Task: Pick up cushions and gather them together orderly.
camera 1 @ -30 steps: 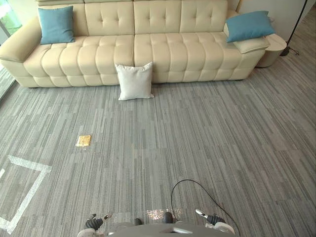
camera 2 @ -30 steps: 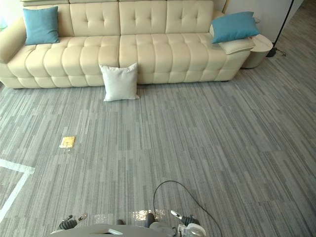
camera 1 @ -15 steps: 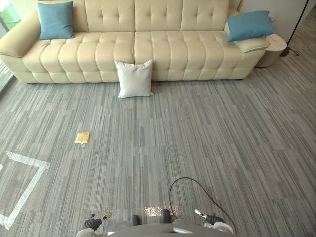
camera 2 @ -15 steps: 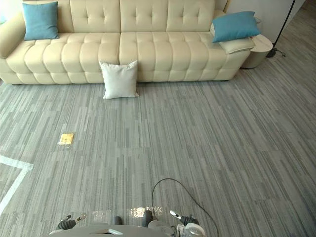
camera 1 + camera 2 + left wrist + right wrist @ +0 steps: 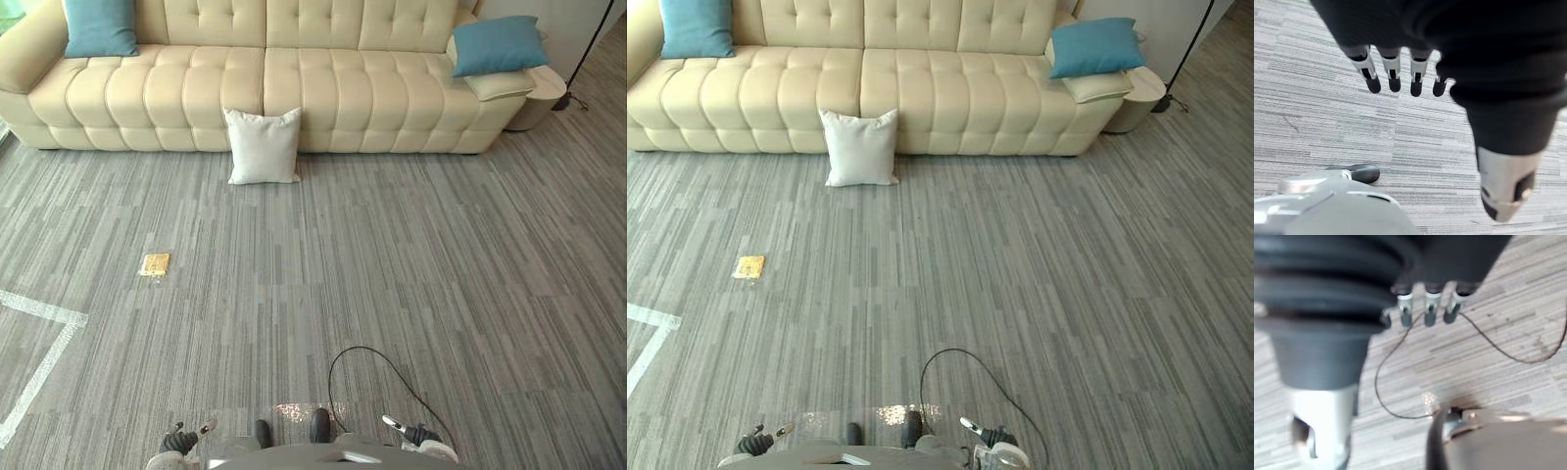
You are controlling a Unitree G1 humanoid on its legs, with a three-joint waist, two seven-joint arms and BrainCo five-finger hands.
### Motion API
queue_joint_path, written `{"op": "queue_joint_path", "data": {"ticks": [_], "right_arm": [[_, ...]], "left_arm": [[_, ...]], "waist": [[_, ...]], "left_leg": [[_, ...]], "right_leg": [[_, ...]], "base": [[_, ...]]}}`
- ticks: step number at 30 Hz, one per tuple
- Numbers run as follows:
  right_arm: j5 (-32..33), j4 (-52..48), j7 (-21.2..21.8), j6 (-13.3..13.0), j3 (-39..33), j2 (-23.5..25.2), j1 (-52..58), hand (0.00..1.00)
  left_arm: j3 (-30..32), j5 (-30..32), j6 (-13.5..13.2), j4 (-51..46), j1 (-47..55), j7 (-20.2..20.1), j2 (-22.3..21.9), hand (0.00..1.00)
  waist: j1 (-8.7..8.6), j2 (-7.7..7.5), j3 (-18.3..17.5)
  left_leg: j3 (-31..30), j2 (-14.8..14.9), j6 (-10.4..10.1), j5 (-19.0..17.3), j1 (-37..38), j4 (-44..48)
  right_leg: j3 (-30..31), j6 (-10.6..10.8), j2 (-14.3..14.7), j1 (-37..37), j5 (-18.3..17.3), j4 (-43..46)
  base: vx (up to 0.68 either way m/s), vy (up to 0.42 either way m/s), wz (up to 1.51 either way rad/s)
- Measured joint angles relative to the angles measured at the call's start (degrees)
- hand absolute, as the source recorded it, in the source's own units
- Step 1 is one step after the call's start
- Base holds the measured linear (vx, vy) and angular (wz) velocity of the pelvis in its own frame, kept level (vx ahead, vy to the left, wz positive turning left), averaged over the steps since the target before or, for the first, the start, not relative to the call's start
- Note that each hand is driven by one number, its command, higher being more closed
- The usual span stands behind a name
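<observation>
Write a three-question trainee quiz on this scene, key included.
1. True or false: the white cushion lies on the seat of the sofa.
2. The teal cushion at the sofa's right end rests on: A the seat, B the sofa's arm, C a chair.
3. Fill in: the left hand and the right hand hold ___.
Key: 1 false, it stands on the floor against the sofa's front; 2 B; 3 nothing.

A cream sofa (image 5: 343, 88) backs grey carpet (image 5: 441, 274), where a small yellow square (image 5: 155, 263) lies.
</observation>
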Motion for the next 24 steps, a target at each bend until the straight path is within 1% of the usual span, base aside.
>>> {"op": "queue_joint_path", "data": {"ticks": [2, 3, 5, 6, 7, 8, 9, 10, 11, 12, 13, 14, 15, 16, 17, 19, 20, 21, 22, 23, 24], "right_arm": [[0.1, 0.0, 0.0, 0.0, 0.0, -0.2, 0.0, 0.00], [0.2, -0.2, 0.0, 0.0, 0.0, -0.2, 0.0, 0.00], [0.5, -0.3, 0.0, 0.0, -0.1, -0.2, 0.0, 0.00], [0.5, -0.4, 0.0, 0.0, -0.2, -0.7, -0.1, 0.00], [0.7, -0.5, 0.1, -0.1, -0.2, -1.1, -0.1, 0.00], [0.9, -0.6, 0.1, -0.1, -0.3, -1.2, 0.0, 0.00], [1.1, -0.8, 0.1, -0.2, -0.3, -1.2, 0.2, 0.00], [1.1, -1.7, 0.1, -0.3, -0.3, -1.1, 0.6, 0.00], [1.1, -2.6, 0.1, -0.3, -0.3, -1.1, 0.9, 0.00], [1.2, -3.6, 0.1, -0.5, -0.3, -0.8, 1.7, 0.00], [2.4, -4.6, 0.1, -0.5, -0.3, -0.4, 2.1, 0.00], [2.8, -4.7, 0.1, -0.8, -0.6, -0.2, 2.4, 0.00], [3.0, -4.7, 0.1, -1.0, -0.8, -0.1, 2.7, 0.00], [3.3, -4.7, 0.1, -1.3, -1.0, -0.1, 2.7, 0.00], [3.3, -4.7, 0.1, -1.4, -1.5, -0.2, 2.4, 0.00], [3.3, -4.7, 0.1, -1.3, -1.6, -0.3, 2.4, 0.00], [3.3, -4.7, 0.1, -1.2, -1.7, -0.1, 2.4, 0.00], [3.5, -4.7, 0.1, -1.2, -1.7, 0.0, 2.4, 0.00], [3.7, -4.7, 0.1, -1.2, -1.7, 0.4, 2.8, 0.00], [3.9, -4.7, 0.1, -1.1, -1.9, 1.0, 4.0, 0.00], [3.9, -4.7, 0.2, -1.2, -2.1, 0.7, 3.9, 0.00]], "left_arm": [[0.0, 0.0, 0.0, -0.1, -0.3, 0.0, -0.1, 0.00], [0.0, 0.0, 0.0, -0.2, -0.5, 0.0, -0.2, 0.00], [0.0, 0.0, -0.1, -0.2, -0.6, 0.0, -0.2, 0.00], [0.0, 0.0, -0.1, -0.3, -0.7, 0.0, -0.5, 0.00], [-0.1, 0.0, -0.1, -0.7, -0.7, 0.0, -0.9, 0.00], [-0.1, 0.0, -0.1, -0.7, -0.7, 0.0, -0.9, 0.00], [-0.2, 0.0, -0.1, -0.7, -0.7, 0.0, -1.2, 0.00], [-0.3, 0.0, -0.1, -0.7, -0.9, 0.0, -1.2, 0.00], [-0.3, 0.0, -0.1, -0.7, -0.9, 0.0, -1.2, 0.00], [-0.1, 0.0, -0.1, -0.8, -1.3, 0.1, -1.2, 0.00], [0.0, 0.1, 0.0, -0.8, -1.4, 0.1, -1.0, 0.00], [0.1, 0.1, 0.0, -0.8, -1.4, 0.2, -0.9, 0.00], [0.1, 0.1, 0.0, -0.9, -1.5, 0.2, -0.9, 0.00], [0.1, 0.2, 0.0, -1.6, -2.1, 0.2, -1.1, 0.00], [0.2, 0.2, 0.0, -2.3, -2.9, 0.2, -1.4, 0.00], [0.1, 0.2, -0.1, -2.5, -4.1, 0.2, -2.1, 0.00], [-0.1, 0.2, -0.2, -2.4, -4.8, 0.1, -3.3, 0.00], [-0.2, 0.2, -0.2, -2.4, -4.9, 0.1, -3.5, 0.00], [-0.4, 0.4, -0.3, -2.4, -5.0, -0.1, -3.7, 0.00], [0.0, 0.8, -0.3, -2.4, -4.8, -0.1, -4.2, 0.00], [0.3, 1.2, -0.3, -2.3, -5.0, 0.0, -4.8, 0.00]], "waist": [[0.54, 0.17, 0.1], [0.73, 0.49, 0.3], [0.74, 1.10, 0.6], [0.78, 1.87, 0.9], [0.87, 2.51, 1.1], [0.87, 2.73, 1.3], [0.90, 2.88, 1.5], [0.84, 2.86, 1.6], [0.85, 2.87, 1.6], [0.70, 3.18, 2.0], [0.57, 2.79, 2.3], [0.38, 2.59, 2.5], [0.07, 2.59, 2.5], [-0.37, 2.61, 2.5], [-0.64, 2.87, 2.7], [-0.95, 3.56, 3.2], [-1.77, 4.31, 4.0], [-1.98, 4.11, 4.1], [-2.36, 3.14, 4.4], [-2.47, 2.65, 4.6], [-2.48, 2.81, 4.6]], "left_leg": [[0.7, 0.4, 0.3, -2.2, -2.4, 3.9], [1.1, 0.7, 0.5, -3.7, -3.7, 6.3], [1.2, 1.0, 0.8, -5.6, -4.9, 9.0], [1.5, 1.6, 1.2, -7.9, -5.9, 12.0], [1.8, 2.4, 1.4, -10.1, -7.0, 15.0], [1.8, 2.6, 1.8, -10.9, -7.3, 16.3], [1.8, 2.8, 2.1, -11.9, -7.4, 17.5], [1.8, 2.6, 2.4, -12.7, -6.5, 17.9], [1.8, 2.5, 2.6, -13.2, -6.0, 17.9], [1.2, 2.0, 3.0, -14.1, -4.3, 17.8], [0.6, 1.5, 3.3, -15.0, -2.1, 17.6], [-0.3, 1.4, 3.3, -15.3, 1.0, 16.4], [-1.0, 1.4, 3.2, -15.3, 2.4, 15.4], [-2.4, 1.5, 2.9, -15.1, 4.4, 13.2], [-3.5, 1.8, 2.7, -15.0, 5.7, 11.2], [-4.4, 2.7, 2.1, -14.8, 7.4, 8.8], [-5.9, 4.1, 0.4, -14.7, 10.1, 6.4], [-6.2, 4.1, -0.2, -14.7, 10.6, 6.2], [-7.3, 3.9, -2.1, -15.4, 12.7, 6.2], [-8.1, 4.1, -3.7, -16.4, 14.8, 6.4], [-8.5, 4.9, -3.9, -16.4, 15.6, 7.0]], "right_leg": [[0.5, 0.2, 0.0, -0.8, -0.1, 0.2], [0.8, 0.2, 0.0, -1.0, -0.1, 0.4], [0.8, 0.7, 0.1, -1.0, -0.5, 0.4], [0.4, 1.2, 0.0, -2.0, -2.2, 2.8], [-0.7, 2.4, -0.4, -4.2, -4.8, 8.2], [-0.7, 2.8, -0.7, -5.4, -6.3, 11.8], [-2.1, 3.4, -1.7, -8.3, -8.5, 19.4], [-3.9, 2.7, -3.3, -12.0, -10.0, 28.6], [-4.3, 2.4, -4.0, -13.5, -10.2, 33.0], [-4.5, 1.8, -5.5, -16.7, -10.4, 41.3], [-4.2, 2.0, -6.2, -18.7, -12.4, 48.2], [-4.5, 2.1, -6.2, -19.2, -15.4, 50.8], [-5.3, 2.0, -6.1, -19.4, -16.6, 50.8], [-6.5, 1.5, -5.8, -21.0, -18.1, 49.5], [-7.4, 1.3, -5.0, -23.4, -18.1, 46.1], [-8.2, 0.3, -3.8, -25.7, -16.8, 40.5], [-8.1, 0.1, -2.0, -27.7, -11.4, 30.1], [-8.0, 0.1, -1.9, -27.8, -9.7, 27.4], [-6.8, -0.3, -2.1, -27.5, -5.0, 21.2], [-6.2, -3.5, -2.7, -26.7, 1.8, 21.0], [-6.8, -5.9, -2.5, -27.0, 2.1, 23.8]], "base": [[0.00, 0.019, -0.16], [0.01, 0.036, -0.16], [0.02, 0.054, -0.11], [0.05, 0.112, -0.18], [0.07, 0.120, -0.19], [0.06, 0.114, -0.12], [0.08, 0.102, -0.02], [0.13, 0.133, 0.00], [0.18, 0.131, 0.07], [0.24, 0.112, 0.16], [0.35, 0.086, 0.28], [0.29, 0.063, 0.36], [0.35, 0.024, 0.49], [0.40, -0.028, 0.58], [0.49, -0.046, 0.57], [0.45, -0.079, 0.49], [0.50, -0.105, 0.54], [0.65, -0.161, 0.71], [0.59, -0.192, 0.63], [0.61, -0.218, 0.59], [0.59, -0.248, 0.35]]}}
